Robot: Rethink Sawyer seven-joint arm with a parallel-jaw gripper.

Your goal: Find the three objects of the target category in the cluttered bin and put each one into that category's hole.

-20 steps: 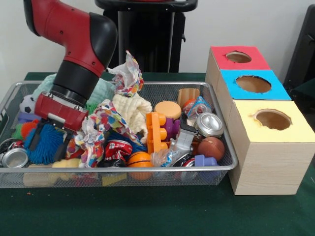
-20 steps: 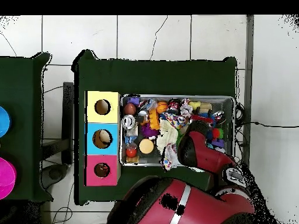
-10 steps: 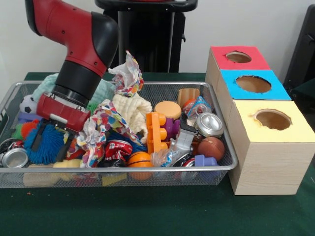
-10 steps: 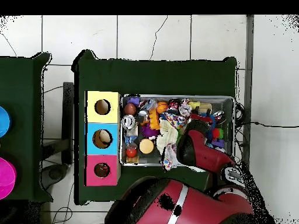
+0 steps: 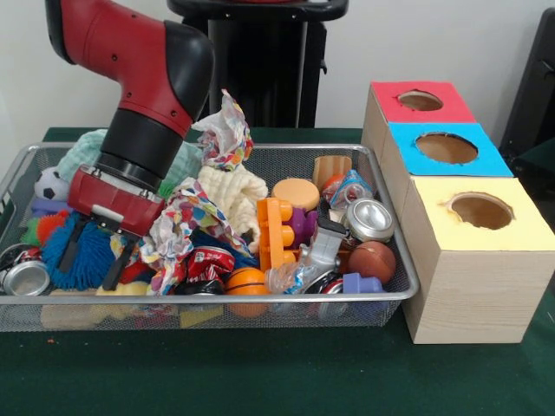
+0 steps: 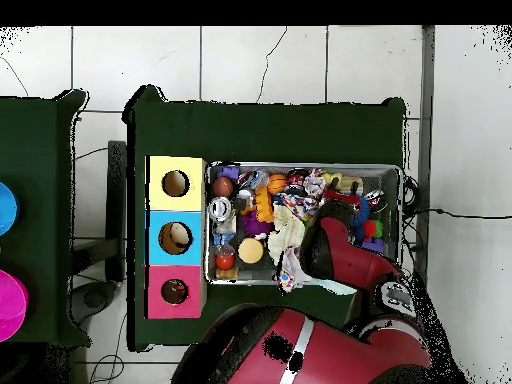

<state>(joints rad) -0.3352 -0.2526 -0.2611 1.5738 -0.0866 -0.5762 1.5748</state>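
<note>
Search step in the wire bin (image 5: 381,299): gripper (image 5: 97,253), fingers spread wide and empty, hangs over the blue puffer ball (image 5: 74,251) at the bin's left end, so better shift clutter gently since no plush animal shows near it; red hole (image 5: 420,100) is far right.

The arm (image 6: 340,255) hides only some of the bin's (image 6: 395,172) contents overhead.

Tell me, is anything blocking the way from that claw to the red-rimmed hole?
Yes. Between the gripper, low in the silver wire-mesh basket, and the red-surround hole rise a crumpled colourful paper wad, an orange plastic block and the basket's end wall.
</note>
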